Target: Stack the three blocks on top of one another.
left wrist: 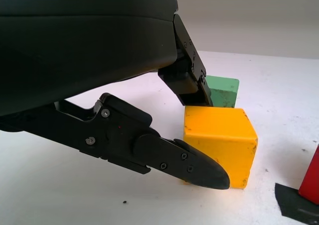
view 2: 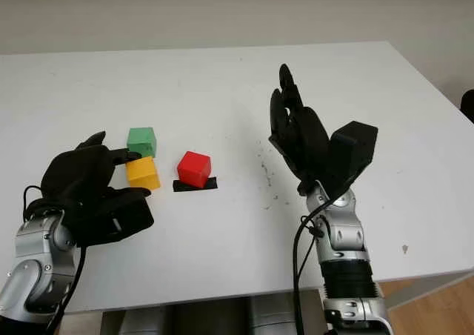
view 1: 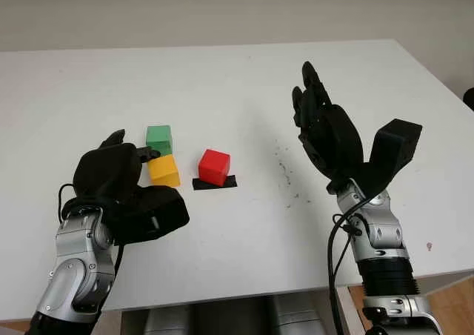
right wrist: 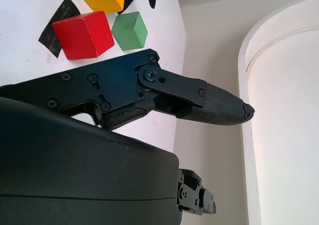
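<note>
Three blocks sit on the white table point(view 1: 222, 90): a green block point(view 1: 159, 138) farthest back, a yellow block point(view 1: 164, 170) touching its front, and a red block point(view 1: 214, 166) to their right on a black tape patch point(view 1: 215, 183). My left hand point(view 1: 141, 187) is low at the yellow block's left. In the left wrist view one finger point(left wrist: 192, 83) reaches between the yellow block point(left wrist: 219, 140) and the green block point(left wrist: 224, 90), and another finger point(left wrist: 184, 160) lies along the yellow block's near side. The block stands on the table. My right hand point(view 1: 348, 146) is open, raised above the table's right part.
The table's front edge point(view 1: 259, 283) runs beneath both arms, and its right edge point(view 1: 444, 83) slants away. Small dark specks point(view 1: 285, 172) mark the surface between the red block and my right hand.
</note>
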